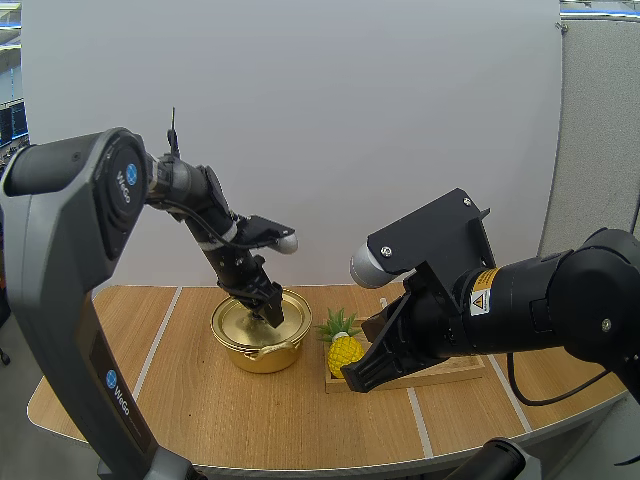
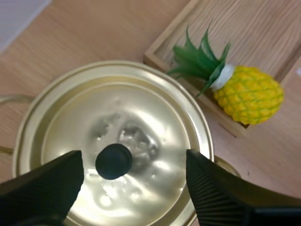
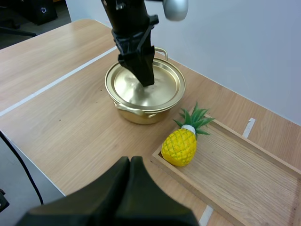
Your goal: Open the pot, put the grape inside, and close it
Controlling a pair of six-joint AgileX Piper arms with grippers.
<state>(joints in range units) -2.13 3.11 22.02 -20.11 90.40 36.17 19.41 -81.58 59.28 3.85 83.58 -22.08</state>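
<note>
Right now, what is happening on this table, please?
The left gripper is open and down over the lid of the gold pot, with one finger on each side of the black knob, not yet closed on it. The lid is on the pot. The right gripper is shut on nothing, above the table near the wooden tray. The fruit here is a toy pineapple, lying at the tray's edge beside the pot.

The surface (image 1: 200,400) is a light wood top crossed by pale stripes (image 1: 160,340). Two items rest directly on it: a gold pot (image 1: 262,352) with its lid (image 3: 141,87) seated, and a wooden tray (image 1: 445,377) near the pot's right side, not touching it.
</note>
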